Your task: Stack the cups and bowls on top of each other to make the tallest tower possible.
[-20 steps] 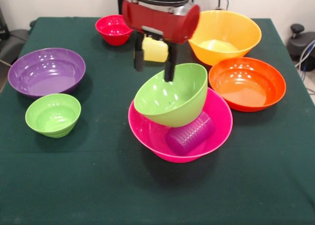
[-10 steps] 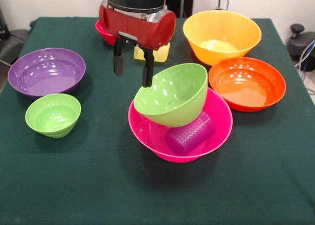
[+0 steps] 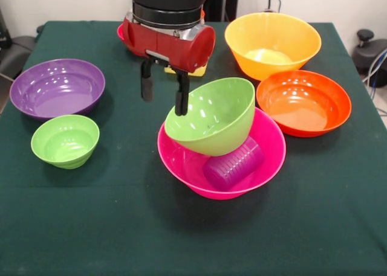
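Observation:
A large pink bowl [image 3: 271, 144] holds a purple cup [image 3: 233, 164] lying on its side. A medium green bowl [image 3: 211, 116] rests tilted on the cup and the pink rim, its mouth facing up and left. My gripper [image 3: 163, 107] hangs open and empty just left of that green bowl. One fingertip [image 3: 181, 110] is right at the bowl's left rim. Behind the gripper body only slivers of a yellow cup [image 3: 198, 70] and a small red bowl [image 3: 122, 34] show.
A purple bowl [image 3: 57, 86] and a small green bowl [image 3: 65, 140] sit at the left. A yellow-orange bowl [image 3: 272, 43] and an orange-red bowl [image 3: 302, 101] sit at the right. The dark green tablecloth [image 3: 121, 227] covers the table.
The gripper moved left, off the green bowl's rim, then dropped slightly. It now hangs beside the bowl and hides most of the red bowl. The bowls and cups stayed put.

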Robot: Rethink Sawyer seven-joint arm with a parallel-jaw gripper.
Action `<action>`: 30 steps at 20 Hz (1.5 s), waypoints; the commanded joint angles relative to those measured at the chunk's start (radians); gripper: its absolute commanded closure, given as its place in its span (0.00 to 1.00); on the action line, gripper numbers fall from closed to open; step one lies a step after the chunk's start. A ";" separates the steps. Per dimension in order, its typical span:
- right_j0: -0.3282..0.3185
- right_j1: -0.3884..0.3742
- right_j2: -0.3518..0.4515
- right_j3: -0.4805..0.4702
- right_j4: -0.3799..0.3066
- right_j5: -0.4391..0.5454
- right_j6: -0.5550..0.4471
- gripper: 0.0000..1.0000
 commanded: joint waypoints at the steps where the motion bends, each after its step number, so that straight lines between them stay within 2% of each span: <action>1: -0.043 0.035 0.123 0.019 -0.082 0.069 -0.279 0.00; 5: -0.075 -0.016 0.143 0.106 -0.102 0.043 -0.307 0.00; 11: -0.075 -0.004 0.155 0.070 -0.129 0.096 -0.287 0.00; 17: -0.071 0.022 0.159 0.029 -0.129 0.126 -0.250 0.00; 24: -0.072 0.035 0.159 0.018 -0.132 0.121 -0.242 0.00; 30: -0.078 0.037 0.154 0.030 -0.160 0.081 -0.257 0.00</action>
